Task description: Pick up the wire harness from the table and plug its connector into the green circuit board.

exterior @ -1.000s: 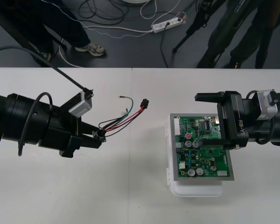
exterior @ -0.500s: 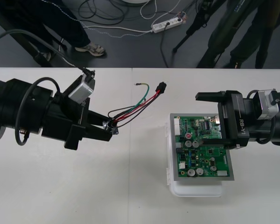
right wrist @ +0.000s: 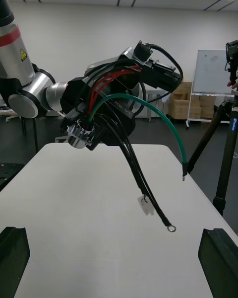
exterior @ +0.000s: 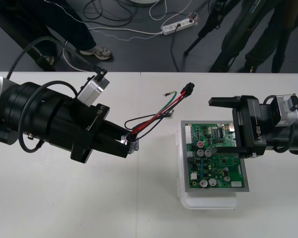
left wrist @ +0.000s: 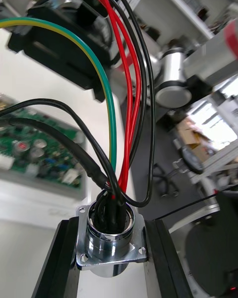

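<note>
My left gripper (exterior: 129,147) is shut on the harness's round metal socket (exterior: 132,144), held above the table just left of the green circuit board (exterior: 216,158). Red and black wires (exterior: 156,116) rise from the socket to the small black plug (exterior: 189,88), which hangs free beyond the board's far left corner. In the left wrist view the flanged socket (left wrist: 109,233) sits clamped between both fingers (left wrist: 55,263). My right gripper (exterior: 227,128) stands open over the board's far part; its fingers (right wrist: 12,258) are far apart, with nothing between them, facing the socket (right wrist: 79,134).
The board rests on a white base (exterior: 208,201) at the table's right. A loose green wire (right wrist: 148,109) and black leads ending in a ring terminal (right wrist: 171,227) dangle from the harness. Bare table lies in front of and behind the left arm.
My left gripper has carried the harness to the right, toward the board, and the plug has swung closer to the right gripper. The right arm has stayed still.
</note>
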Motion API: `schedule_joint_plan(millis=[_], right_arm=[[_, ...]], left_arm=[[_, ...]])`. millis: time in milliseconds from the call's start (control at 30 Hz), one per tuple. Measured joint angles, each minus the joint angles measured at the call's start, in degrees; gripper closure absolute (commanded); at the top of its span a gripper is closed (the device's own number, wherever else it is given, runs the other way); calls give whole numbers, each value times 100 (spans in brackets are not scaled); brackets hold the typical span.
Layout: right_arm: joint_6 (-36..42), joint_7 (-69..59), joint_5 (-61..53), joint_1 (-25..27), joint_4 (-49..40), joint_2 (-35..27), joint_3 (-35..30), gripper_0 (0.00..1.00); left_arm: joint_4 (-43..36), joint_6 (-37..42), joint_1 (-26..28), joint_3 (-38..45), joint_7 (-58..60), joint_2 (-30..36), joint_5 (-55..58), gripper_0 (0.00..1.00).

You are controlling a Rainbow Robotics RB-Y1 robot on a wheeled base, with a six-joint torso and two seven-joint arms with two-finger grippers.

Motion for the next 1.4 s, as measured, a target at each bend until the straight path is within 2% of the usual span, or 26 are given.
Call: schedule_joint_plan(millis=[533, 867, 1400], right_arm=[[0, 0, -101, 0, 0, -9, 0, 0], [0, 0, -392, 17, 1, -252, -1, 0], [0, 0, -623, 195, 1, -721, -86, 0]], left_arm=[[109, -1, -72, -797, 21, -26, 1281, 100], [-327, -1, -72, -1276, 341, -29, 1471, 100], [-355, -1, -72, -1593, 671, -270, 1571, 100]])
